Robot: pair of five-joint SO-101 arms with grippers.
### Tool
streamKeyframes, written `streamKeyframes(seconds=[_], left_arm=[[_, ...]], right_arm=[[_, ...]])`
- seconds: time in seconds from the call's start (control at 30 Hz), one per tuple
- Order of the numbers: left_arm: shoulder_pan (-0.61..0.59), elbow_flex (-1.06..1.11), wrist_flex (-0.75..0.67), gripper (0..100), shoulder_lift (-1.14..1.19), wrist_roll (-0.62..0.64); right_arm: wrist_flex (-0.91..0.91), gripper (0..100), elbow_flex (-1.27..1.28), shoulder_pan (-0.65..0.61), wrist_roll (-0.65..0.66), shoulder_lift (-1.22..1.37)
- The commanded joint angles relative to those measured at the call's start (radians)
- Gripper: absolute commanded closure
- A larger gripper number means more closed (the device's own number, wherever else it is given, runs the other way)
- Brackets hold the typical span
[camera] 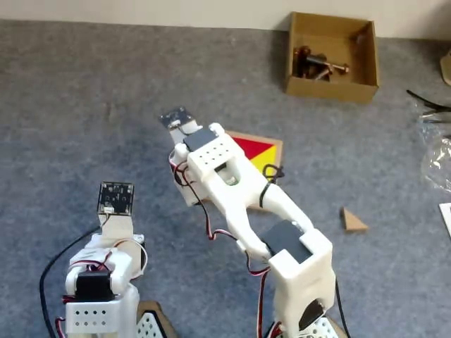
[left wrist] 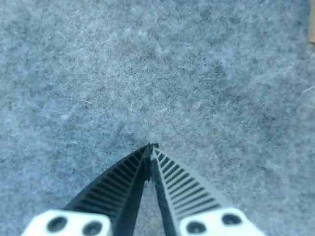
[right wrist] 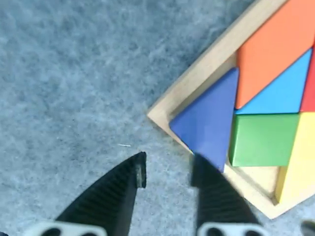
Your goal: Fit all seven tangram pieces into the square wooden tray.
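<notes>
So from the high view, the grey felt worktop (camera: 84,91) has the square wooden tray (camera: 277,145) about in the middle, mostly hidden under the right arm (camera: 239,190), which stretches across it; a red piece (camera: 246,148) and a yellow piece (camera: 266,159) peek out. A tan triangle (camera: 353,221) lies on the felt well apart from the tray, and there's a cardboard box (camera: 331,83) at the far edge. The left arm (camera: 106,267) sits folded up near the front. In the left wrist view, the left pincer (left wrist: 151,146) is pressed together at the tips over bare felt. In the right wrist view, the right pincer (right wrist: 170,169) is spread just off the tray's corner, with one finger right by the tip of the dark blue triangle (right wrist: 209,118). I can't tell if they touch. That triangle sits in the corner next to the orange piece (right wrist: 275,44), light blue piece (right wrist: 278,93) and green piece (right wrist: 261,140).
</notes>
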Motion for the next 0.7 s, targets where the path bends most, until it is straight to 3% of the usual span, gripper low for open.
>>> streamKeyframes(seconds=[0.0, 0.67], left_arm=[[-0.013, 0.022, 0.008, 99, -0.005, -0.006], [-0.013, 0.022, 0.008, 99, -0.005, -0.006]], right_arm=[[0.007, 95.1, -0.042, -0.002, -0.011, -0.067], [-0.001, 99.3, 0.016, 0.068, -0.009, -0.068]])
